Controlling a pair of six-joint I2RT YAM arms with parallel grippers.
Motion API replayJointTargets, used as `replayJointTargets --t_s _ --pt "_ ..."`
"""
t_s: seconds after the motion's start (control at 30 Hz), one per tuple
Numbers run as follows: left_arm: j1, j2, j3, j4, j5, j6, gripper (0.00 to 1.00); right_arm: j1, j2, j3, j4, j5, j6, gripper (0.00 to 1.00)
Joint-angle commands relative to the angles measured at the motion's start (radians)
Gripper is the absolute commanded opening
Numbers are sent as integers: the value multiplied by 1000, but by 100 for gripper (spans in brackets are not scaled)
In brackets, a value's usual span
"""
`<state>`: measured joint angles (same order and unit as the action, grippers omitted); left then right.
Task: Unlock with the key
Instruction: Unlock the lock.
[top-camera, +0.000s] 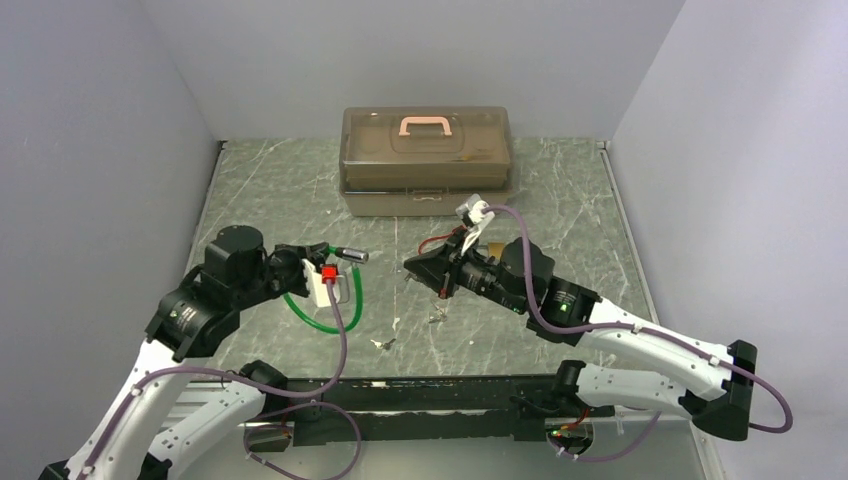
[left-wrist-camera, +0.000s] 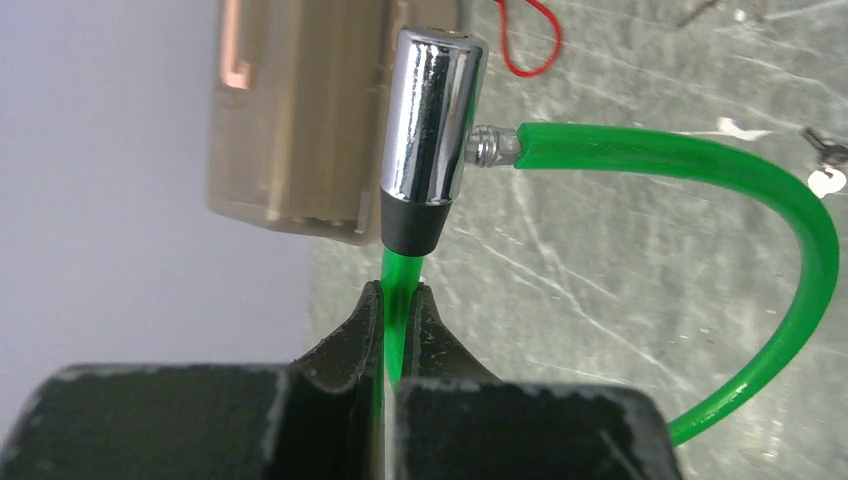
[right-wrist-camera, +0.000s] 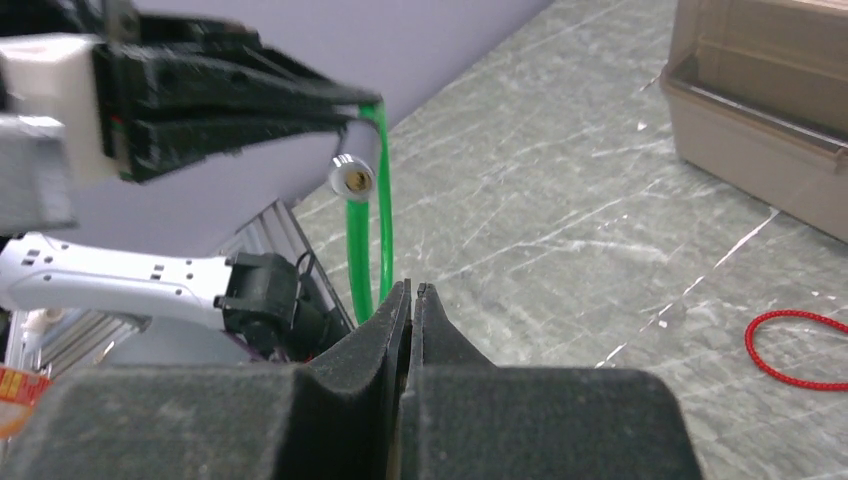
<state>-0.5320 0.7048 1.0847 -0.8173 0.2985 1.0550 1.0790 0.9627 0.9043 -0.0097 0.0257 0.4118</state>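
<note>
My left gripper (left-wrist-camera: 400, 300) is shut on a green cable (left-wrist-camera: 700, 160), just below the cable lock's chrome cylinder (left-wrist-camera: 432, 120). It holds the cylinder (top-camera: 350, 255) above the table at centre left. In the right wrist view the cylinder's round end face (right-wrist-camera: 352, 177) points toward my right gripper (right-wrist-camera: 412, 290), which is shut a short way off with nothing showing between its tips. A small silver key (top-camera: 437, 317) lies on the table below the right gripper (top-camera: 410, 265), and another small key (top-camera: 381, 344) lies nearer the front. A key (left-wrist-camera: 825, 170) also shows at the left wrist view's right edge.
A brown translucent box (top-camera: 427, 160) with a pink handle stands at the back centre. A red wire loop (right-wrist-camera: 795, 350) lies on the marble tabletop near the right arm. Grey walls close in the left, right and back sides.
</note>
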Motion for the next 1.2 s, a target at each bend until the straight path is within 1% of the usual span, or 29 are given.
replayJointTargets --t_s 0.0,0.13,0.2,0.27,0.37,0.5,0.57,0.67,0.87,1.03,1.17 --pt "6 -9 -97 48 53 -82 0 2 -47 -73 222 69 21 0" --pt "6 -17 -206 88 60 -83 0 3 -67 -113 312 69 38 0" --pt "6 -21 -238 111 59 -75 0 3 -75 -135 355 67 49 0" --pt "6 -30 -254 161 49 -103 0 2 -85 -166 411 71 66 0" --pt "6 -47 -242 201 56 -159 0 2 -96 -225 509 80 98 0" --pt "6 -60 -202 206 89 -236 0 2 -84 -240 549 83 115 0" --pt "7 -59 -168 210 117 -280 0 3 -82 -254 606 88 127 0" --pt "7 -54 -123 201 193 -309 0 7 -55 -236 654 95 128 0" --pt "22 -62 -75 220 229 -384 0 47 1 -190 733 114 84 0" --pt "38 -66 -61 228 232 -428 0 89 26 -157 765 159 47 0" --pt "53 -79 -71 239 218 -462 0 128 25 -128 754 217 -6 0"
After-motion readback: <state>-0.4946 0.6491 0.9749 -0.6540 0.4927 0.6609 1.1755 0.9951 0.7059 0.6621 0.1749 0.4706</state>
